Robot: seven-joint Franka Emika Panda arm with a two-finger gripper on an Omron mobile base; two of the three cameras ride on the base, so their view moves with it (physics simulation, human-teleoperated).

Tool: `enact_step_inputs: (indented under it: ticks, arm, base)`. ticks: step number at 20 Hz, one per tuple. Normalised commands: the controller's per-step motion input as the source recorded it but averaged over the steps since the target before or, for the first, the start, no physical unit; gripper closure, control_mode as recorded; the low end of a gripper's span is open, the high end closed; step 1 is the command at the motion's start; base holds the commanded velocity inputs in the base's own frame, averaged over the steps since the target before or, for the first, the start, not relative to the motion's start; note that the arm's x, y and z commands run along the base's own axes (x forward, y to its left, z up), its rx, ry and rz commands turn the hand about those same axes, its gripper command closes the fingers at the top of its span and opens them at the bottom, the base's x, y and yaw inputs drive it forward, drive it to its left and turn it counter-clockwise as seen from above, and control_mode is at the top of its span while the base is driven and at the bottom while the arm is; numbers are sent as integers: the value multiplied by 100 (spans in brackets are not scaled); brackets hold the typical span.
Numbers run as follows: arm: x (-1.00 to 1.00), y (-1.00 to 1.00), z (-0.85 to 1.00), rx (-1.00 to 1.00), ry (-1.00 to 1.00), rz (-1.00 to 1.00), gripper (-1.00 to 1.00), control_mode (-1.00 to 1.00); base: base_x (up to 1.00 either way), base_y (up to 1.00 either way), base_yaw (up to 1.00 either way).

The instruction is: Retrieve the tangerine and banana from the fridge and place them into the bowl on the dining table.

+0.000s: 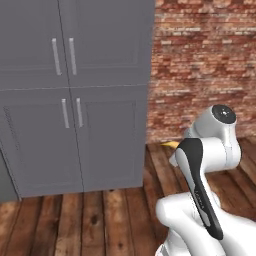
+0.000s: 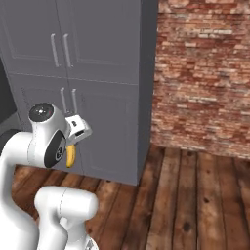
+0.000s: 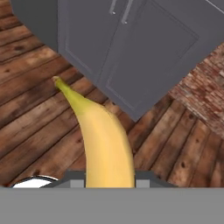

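A yellow banana fills the middle of the hand view, its stem tip pointing up and left over the floor. My gripper is shut on its lower end, the jaws pressed against both sides. From the right base view the banana hangs down below the hand, and my gripper sits close in front of the arm's upper joint. Only the banana's yellow tip peeks out behind the arm in the left base view. The tangerine, fridge, bowl and dining table are out of view.
Tall grey panelled cabinets with silver handles stand ahead to the left. A red brick wall runs to the right of them. Dark wooden floorboards stretch below, with open floor towards the wall.
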Motion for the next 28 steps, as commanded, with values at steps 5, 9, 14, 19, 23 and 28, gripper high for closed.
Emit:
enact_step_inputs:
  ticks: [5, 9, 14, 19, 23, 28]
  arm:
    - [0, 0, 0, 0, 0, 0, 100, 100]
    - [0, 0, 0, 0, 0, 0, 100, 100]
    - [0, 0, 0, 0, 0, 0, 100, 100]
    - [0, 0, 0, 0, 0, 0, 100, 100]
    - [0, 0, 0, 0, 0, 0, 100, 100]
    - [0, 0, 0, 0, 0, 0, 100, 100]
  base:
    - [0, -96, 1]
    - [0, -98, 2]
    - [0, -94, 6]
    - [0, -87, 13]
    - [0, -83, 17]
    - [-1, -84, 19]
